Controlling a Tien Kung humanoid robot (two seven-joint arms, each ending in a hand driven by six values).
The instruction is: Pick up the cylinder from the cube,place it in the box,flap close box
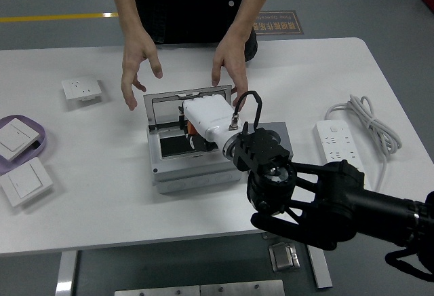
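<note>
The grey box (196,174) stands mid-table with its lid (186,100) raised at the back. My right hand (191,127) reaches over the box opening, its white back (207,116) towards the camera. Its fingers are curled on the orange cylinder (192,128), of which only a sliver shows, low inside the box. The grey cube (279,135) stands right of the box, partly hidden by my arm. A person at the far side holds both hands over the table: one (229,62) just behind the lid, the other (135,65) to its left, fingers spread. My left arm is out of view.
A white power strip (337,148) and its coiled cable (369,123) lie at the right. A wall socket (83,90) lies at the far left. A purple tray (30,148) with a switch and a loose switch plate (26,182) lie at the left edge.
</note>
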